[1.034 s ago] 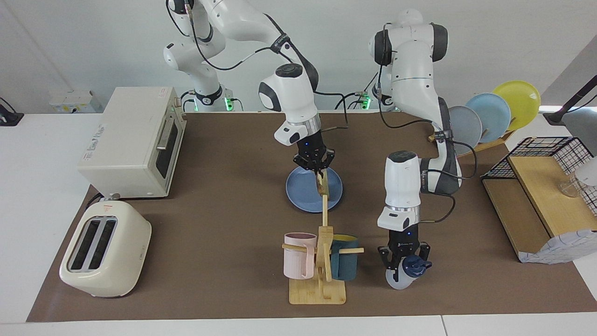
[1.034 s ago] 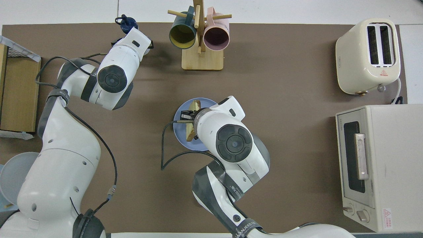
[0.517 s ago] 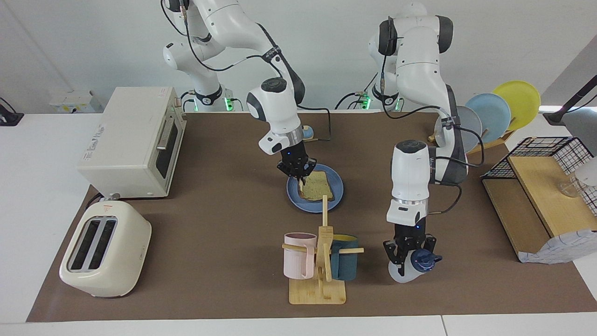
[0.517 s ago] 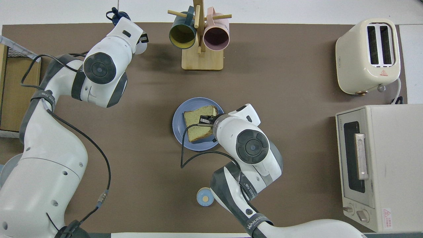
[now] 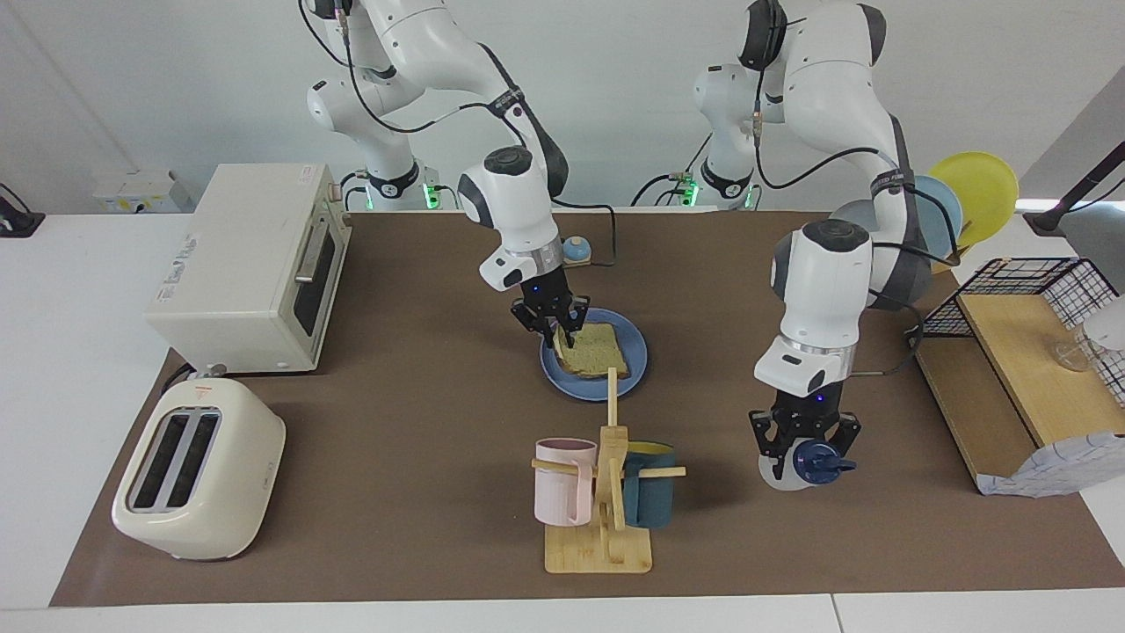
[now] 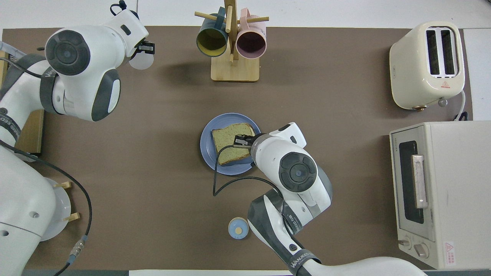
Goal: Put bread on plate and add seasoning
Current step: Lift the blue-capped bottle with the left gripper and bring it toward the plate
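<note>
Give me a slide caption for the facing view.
Bread lies on the plate under the right hand; left hand grips seasoning.

The left arm hides most of the seasoning (image 6: 141, 61) overhead.

The bread (image 6: 229, 144) is seen lying flat on the blue plate (image 6: 207, 151), near the middle of the brown mat (image 6: 330, 96). The right gripper (image 6: 242, 141) is positioned over the edge of the slice toward the right arm's end. The left gripper (image 6: 142, 46) is found over the mat's corner at the left arm's end, closed on the seasoning bottle (image 6: 141, 61), which is held tilted. A mug tree (image 6: 231, 42), a toaster (image 6: 427, 63), a toaster oven (image 6: 441, 191) and a small bell (image 6: 238, 228) are also noted.
</note>
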